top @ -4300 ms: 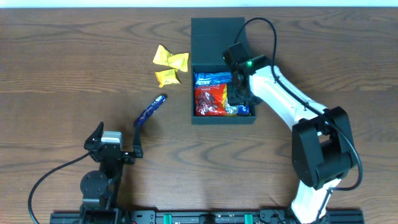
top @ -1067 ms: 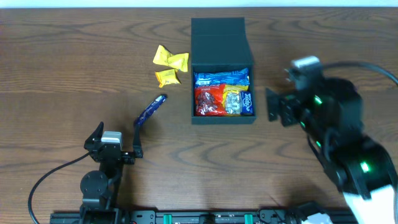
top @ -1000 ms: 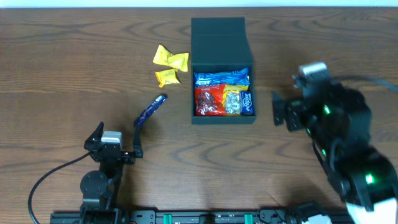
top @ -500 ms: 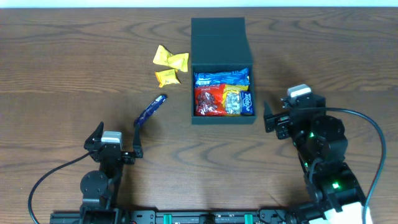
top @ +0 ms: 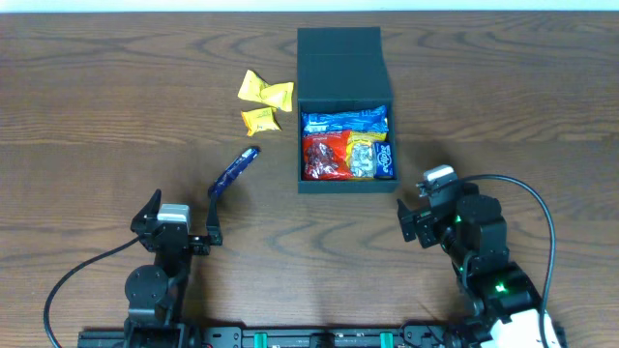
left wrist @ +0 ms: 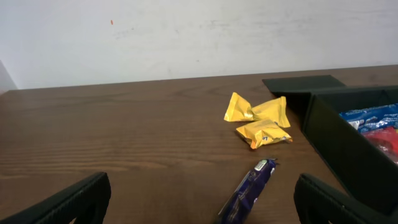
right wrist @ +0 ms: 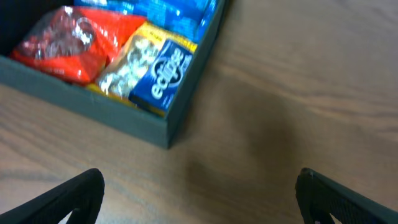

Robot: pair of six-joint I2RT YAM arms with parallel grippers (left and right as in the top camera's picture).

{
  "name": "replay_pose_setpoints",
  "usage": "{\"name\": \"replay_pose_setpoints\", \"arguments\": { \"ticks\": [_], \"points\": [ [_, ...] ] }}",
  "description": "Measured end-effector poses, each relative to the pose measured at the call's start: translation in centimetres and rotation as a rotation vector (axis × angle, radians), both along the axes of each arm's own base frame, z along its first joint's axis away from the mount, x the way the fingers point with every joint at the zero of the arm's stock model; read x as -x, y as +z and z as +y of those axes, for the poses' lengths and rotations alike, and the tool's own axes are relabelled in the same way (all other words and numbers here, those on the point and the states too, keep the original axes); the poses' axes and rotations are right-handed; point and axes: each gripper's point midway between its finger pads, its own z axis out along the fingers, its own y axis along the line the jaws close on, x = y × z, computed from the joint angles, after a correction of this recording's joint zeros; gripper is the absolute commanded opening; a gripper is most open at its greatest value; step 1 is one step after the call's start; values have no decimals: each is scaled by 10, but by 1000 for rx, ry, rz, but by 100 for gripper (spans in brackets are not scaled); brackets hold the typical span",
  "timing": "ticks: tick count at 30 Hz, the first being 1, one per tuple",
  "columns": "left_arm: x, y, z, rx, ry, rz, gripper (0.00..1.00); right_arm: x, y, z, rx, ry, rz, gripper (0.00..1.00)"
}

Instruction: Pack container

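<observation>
The container [top: 345, 186] sits part-filled (lid open), yellow packets [top: 266, 95] and a blue bar [top: 235, 170] lie unpacked left of centre, and the left gripper [top: 182, 212] and right gripper [top: 418, 207] both gape wide, empty.

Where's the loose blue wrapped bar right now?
Overhead view: the blue bar lies on the table left of the container, just nearer the robot than the yellow packets, ahead of the open left tool.

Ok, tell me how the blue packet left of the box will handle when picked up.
The blue packet is long, thin and foil-wrapped, so it is probably light and may sag if pinched at one end. Its glossy wrapper looks slick, so it could slip when gripped. Lying flat, it seems unlikely to roll.
</observation>
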Motion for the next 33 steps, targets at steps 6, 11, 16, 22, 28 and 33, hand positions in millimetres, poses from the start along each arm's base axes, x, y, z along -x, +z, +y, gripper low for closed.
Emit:
{"name": "replay_pose_setpoints", "arguments": {
  "ticks": [6, 11, 16, 22, 28, 33],
  "points": [
    [0, 1, 0, 0, 1, -2, 95, 0, -1, 0, 0, 1, 2, 99],
    [-2, 17, 5, 7, 30, -73, 95, 1, -1, 0, -1, 2, 2, 99],
    [3, 9, 5, 49, 37, 20, 95, 0, -1, 0, -2, 3, 2, 99],
    [25, 103, 8, 75, 42, -78, 95, 0, -1, 0, -2, 3, 2, 99],
    [12, 148, 6, 68, 42, 32, 95, 0, -1, 1, -2, 3, 2, 99],
    [-29, 144, -15, 68, -51, 355, 95, 0, 0, 1, -2, 2, 1, 99]
  ]
}}
